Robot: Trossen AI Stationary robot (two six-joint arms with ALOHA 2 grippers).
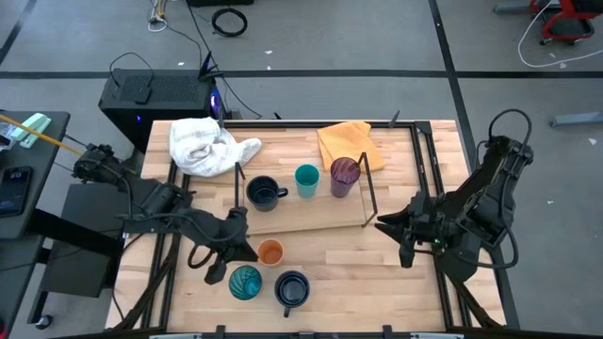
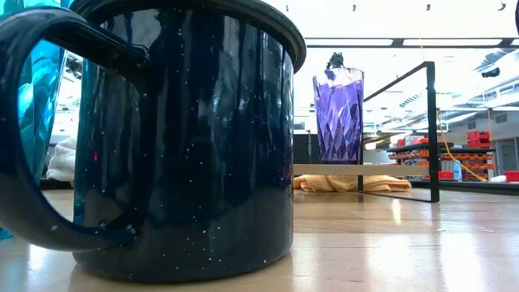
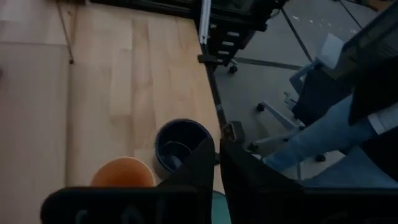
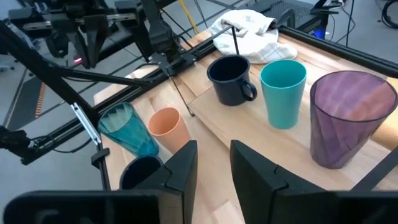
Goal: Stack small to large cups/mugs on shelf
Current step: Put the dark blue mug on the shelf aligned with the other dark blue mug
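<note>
Nearest you, at the front edge of the table (image 1: 396, 292), three cups are still off the shelf. They are a navy mug (image 1: 293, 289), a patterned tumbler (image 1: 245, 282) just beside it, and an orange cup (image 1: 270, 251) a little further in. They sit bunched close together, which makes them awkward to pick singly.

Your left claw (image 1: 212, 264) hangs over this cluster, next to the patterned tumbler. In its wrist view the fingers (image 3: 196, 165) are drawn nearly together, with only a thin slit between them. A sliver of teal shows under that slit. The tumbler's rim is not pinched; the claw is simply closed above it.

Your right claw (image 4: 214, 158) waits to the right of the shelf. It is part-open with nothing between its fingers.

Further back, the shelf (image 1: 311, 215) carries a second navy mug (image 1: 265, 193), a teal cup (image 1: 306, 180) and a purple tumbler (image 1: 344, 176). They stand upright in a row and apart from one another, not nested. My guess is that they were lined up this way so each can be gripped at the rim, and no stacking has been done yet.

Beyond the shelf lie a white towel (image 1: 203, 143) and an orange cloth (image 1: 347, 143), clear of the work.

No brand, label or readable writing shows on any cup, the shelf or the arms.
</note>
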